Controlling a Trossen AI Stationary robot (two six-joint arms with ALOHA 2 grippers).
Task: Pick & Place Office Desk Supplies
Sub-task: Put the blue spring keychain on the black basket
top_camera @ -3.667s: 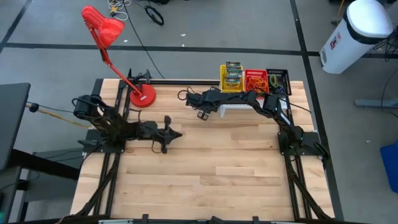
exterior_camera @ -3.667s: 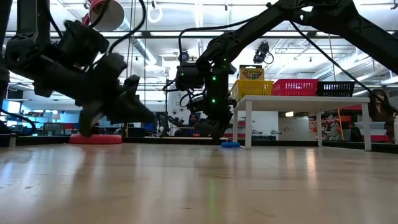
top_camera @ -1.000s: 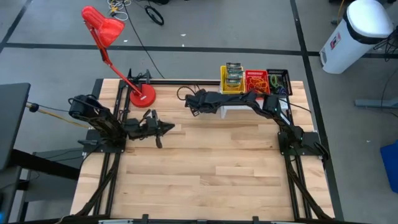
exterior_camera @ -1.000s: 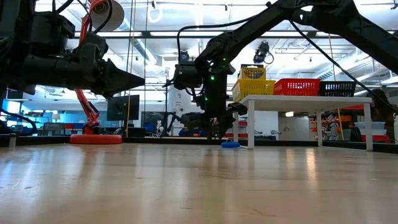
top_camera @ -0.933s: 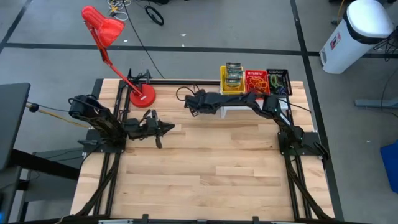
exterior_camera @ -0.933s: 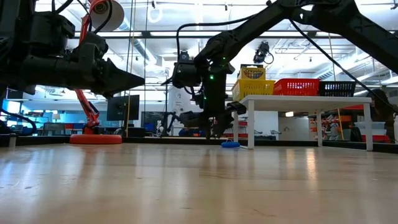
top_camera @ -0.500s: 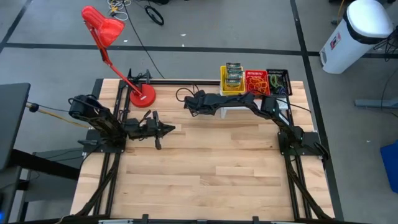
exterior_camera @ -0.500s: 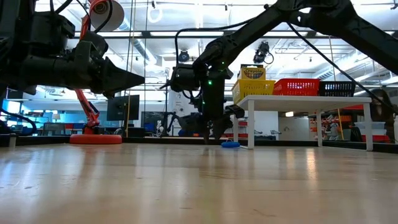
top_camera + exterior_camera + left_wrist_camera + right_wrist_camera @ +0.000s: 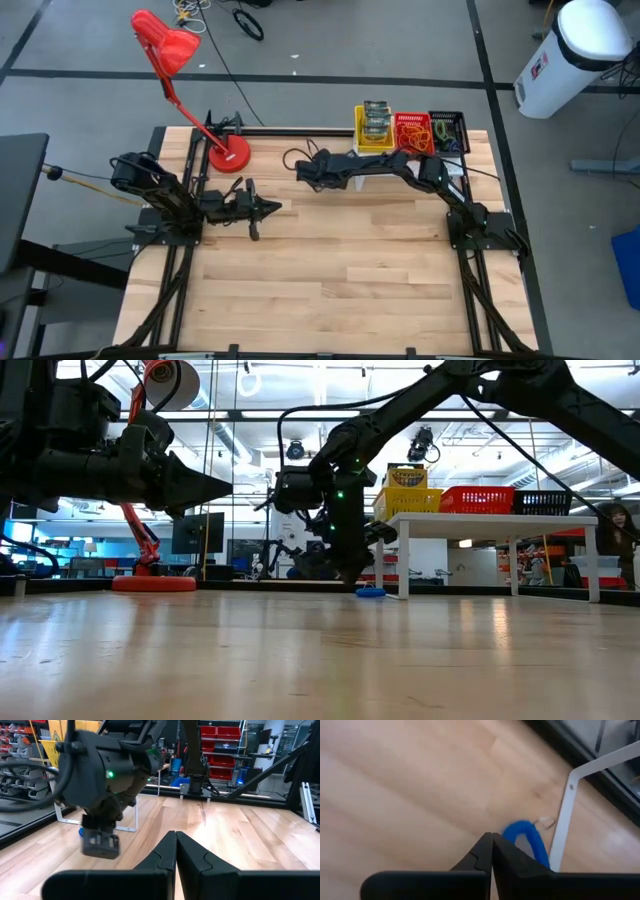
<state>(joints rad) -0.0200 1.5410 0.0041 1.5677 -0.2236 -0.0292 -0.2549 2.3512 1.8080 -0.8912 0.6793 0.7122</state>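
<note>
at the far middle of the surface (image 9: 340, 280), right pincer (image 9: 491, 838) low beside the white stand (image 9: 563, 815), fingers pressed together with nothing visibly between them; blue rubber band (image 9: 526, 836) lying just beyond the tips, apparently missed. pick step in hand; likely calls for reopening and setting down over the band. left pincer (image 9: 176, 840) also closed and empty, waiting at the left. band visible in right wrist and low views, and a bit of it in left wrist view; yellow basket (image 9: 372, 136), red basket (image 9: 411, 133) and black basket (image 9: 446, 130) clearest from above.

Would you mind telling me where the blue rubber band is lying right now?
The blue rubber band lies on the wooden tabletop beside a leg of the small white stand, just ahead of the right gripper, whose fingers are shut.
</note>
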